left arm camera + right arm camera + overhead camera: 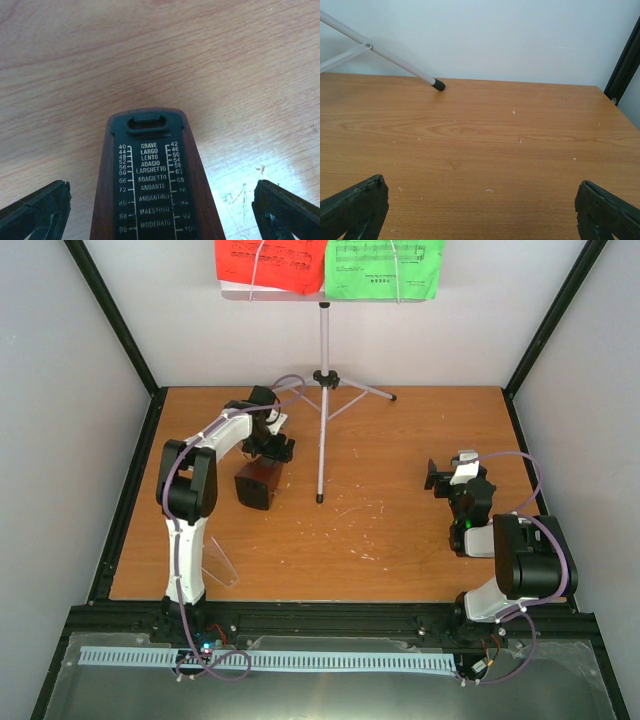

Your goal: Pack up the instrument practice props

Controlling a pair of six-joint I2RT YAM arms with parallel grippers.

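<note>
**Hazard 1: slip on closure.** The metronome [152,185] narrows toward its top, and its brown side walls slope inward. If you close the left gripper [161,202] on those slopes, the pads are likely to ride along the taper and either squeeze the body out or twist it on the table [400,540]. Centre the body between the fingers and take it near the base, where it is widest. The views show that it lies on its back.

**Hazard 2: contact with the stand [322,390].** In the top view one tripod leg comes down just right of the metronome, near the left wrist. A sideways swing on lift-off could strike that leg and topple the stand. The red sheet [270,262] and green sheet [388,268] at the upper edge of the frame would go down with it.

**Hazard 3: loose part.** A clear wedge-shaped piece [222,568] sits at lower left of the top view, beside the left arm's base. Do not sweep it off the table.

**Claw state, left.** Spread wide, with one finger in each lower corner of the wrist view and the metronome between them. Bare wood shows on both sides, and nothing is held or touched.

**Claw state, right.** The right gripper [480,205] is spread wide over bare wood, empty and well apart from the metronome. Only a rubber stand foot [438,85] shows, at the upper left of its view.
</note>
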